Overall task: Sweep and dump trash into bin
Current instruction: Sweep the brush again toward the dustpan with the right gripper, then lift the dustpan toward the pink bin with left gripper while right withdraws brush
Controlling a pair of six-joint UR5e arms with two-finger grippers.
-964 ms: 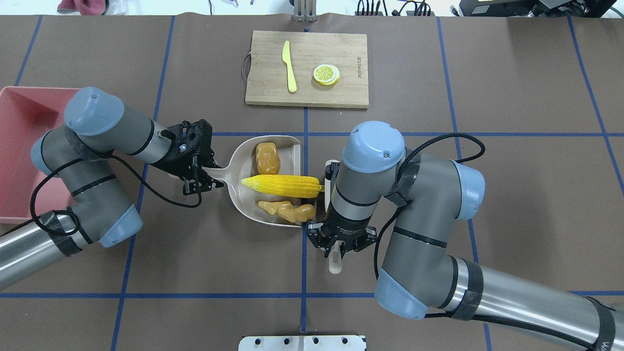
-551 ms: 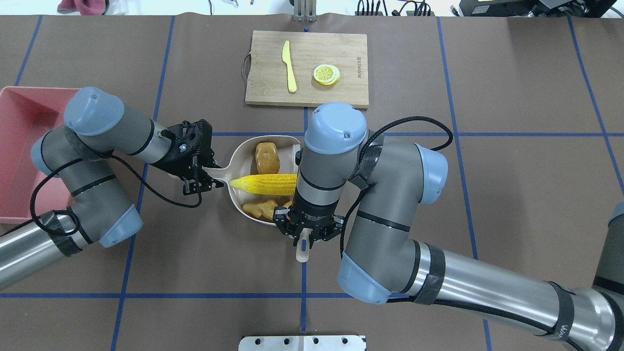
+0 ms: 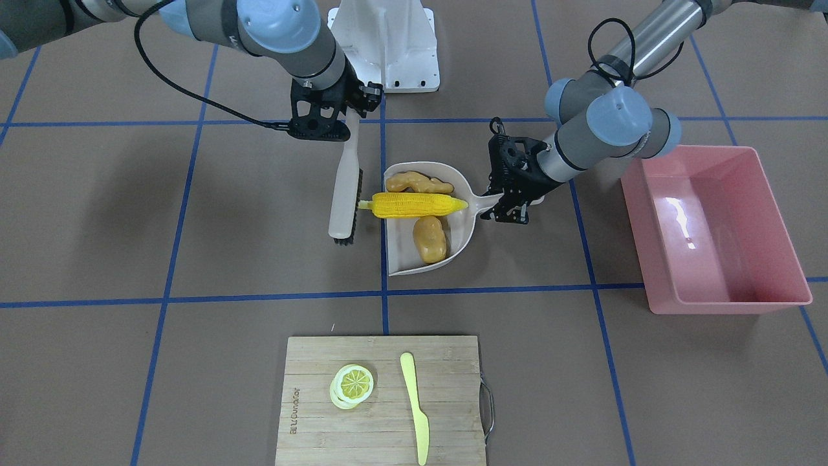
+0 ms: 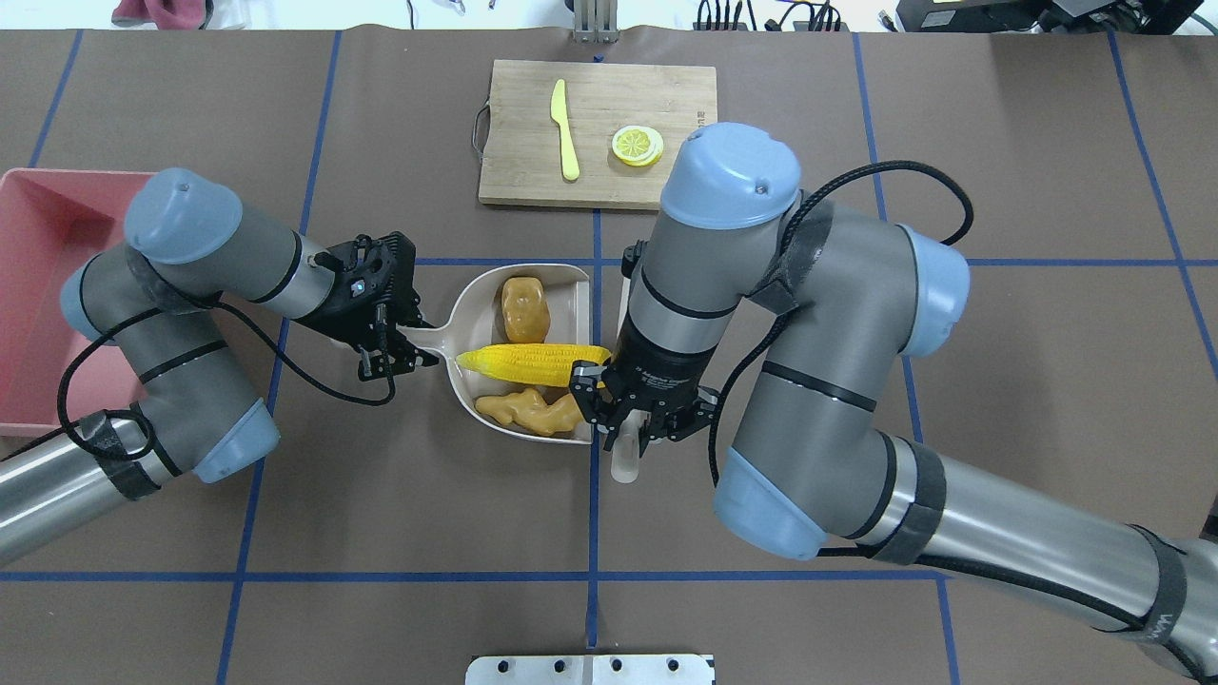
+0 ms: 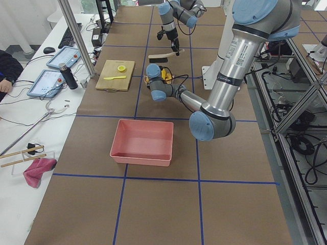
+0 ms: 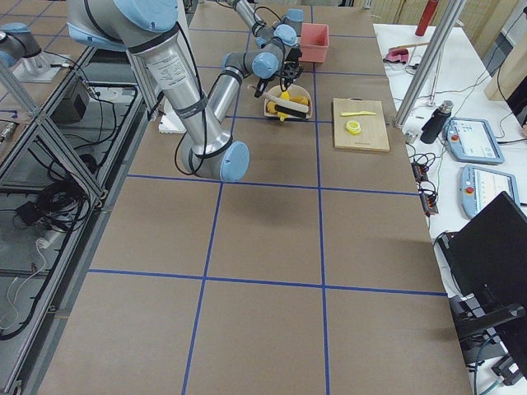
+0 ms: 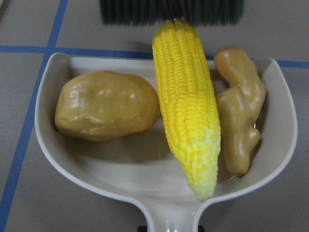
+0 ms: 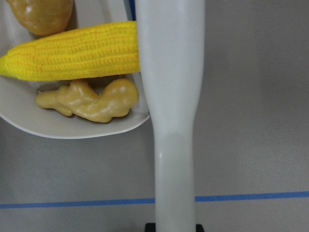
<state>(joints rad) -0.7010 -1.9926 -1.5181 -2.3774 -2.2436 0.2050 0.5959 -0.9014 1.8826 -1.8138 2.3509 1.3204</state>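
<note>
The trash lies in a beige dustpan (image 4: 468, 309): a yellow corn cob (image 4: 533, 363) across the middle, a tan ginger root (image 4: 528, 411) on the near side and an orange-brown potato (image 4: 524, 309) on the far side. My left gripper (image 4: 402, 344) is shut on the dustpan's handle. At the pan's open mouth hovers a white brush (image 3: 343, 188), its handle held in my shut right gripper (image 4: 636, 426). The corn's blunt end lies below the lifted dark bristles (image 7: 169, 12). At the table's left end sits the pink bin (image 4: 38, 285), which holds nothing.
A wooden cutting board (image 4: 514, 171) at the far middle carries a lemon slice (image 4: 637, 145) and a pale yellow knife (image 4: 565, 128). A metal mount plate (image 4: 590, 669) sits at the near edge. A person's sleeve (image 5: 5, 71) shows beside the table.
My right arm pushed the brush toward the dustpan, then drew back partway. The corn and ginger now lie a little deeper in the pan. The left arm has stayed still.
</note>
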